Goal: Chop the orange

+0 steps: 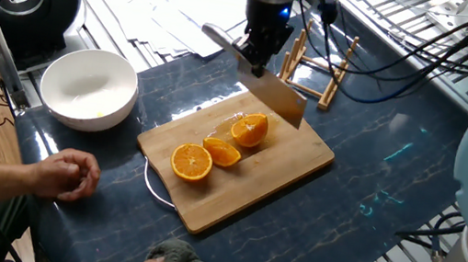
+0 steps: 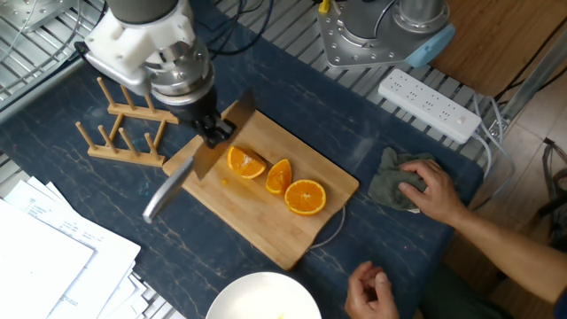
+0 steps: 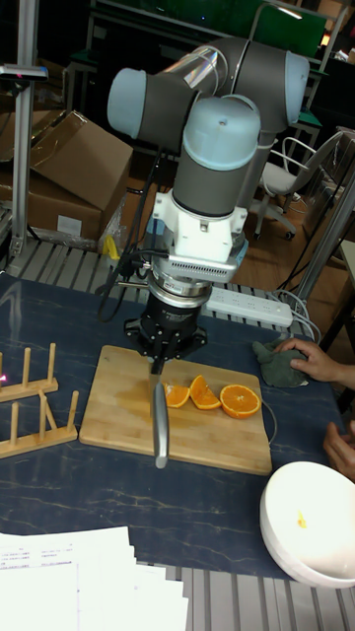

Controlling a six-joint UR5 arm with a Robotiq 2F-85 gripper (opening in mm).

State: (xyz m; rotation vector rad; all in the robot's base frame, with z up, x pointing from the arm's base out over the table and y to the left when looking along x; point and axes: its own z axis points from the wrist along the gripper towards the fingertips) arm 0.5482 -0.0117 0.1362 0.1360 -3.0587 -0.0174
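Observation:
The orange (image 1: 250, 130) (image 2: 245, 163) (image 3: 177, 395) is a chunky domed piece lying at the far end of a row of cut fruit on the wooden cutting board (image 1: 276, 171) (image 2: 258, 232) (image 3: 116, 406). My gripper (image 1: 257, 55) (image 2: 217, 132) (image 3: 158, 366) is shut on a cleaver-like knife (image 1: 277, 101) (image 2: 200, 156) (image 3: 161, 424). The blade hangs tilted just beside and above the orange on its outer side, with its steel handle sticking out past the board. I cannot tell whether the blade touches the fruit.
A slim wedge (image 1: 222, 153) (image 2: 279, 175) and a round half (image 1: 192, 162) (image 2: 306, 197) lie beside the orange. A white bowl (image 1: 89, 88) (image 2: 264, 299), a wooden peg rack (image 1: 319, 66) (image 2: 124, 129), a person's hands (image 1: 66, 173) (image 2: 436, 193) and a grey cloth (image 2: 391, 182) surround the board.

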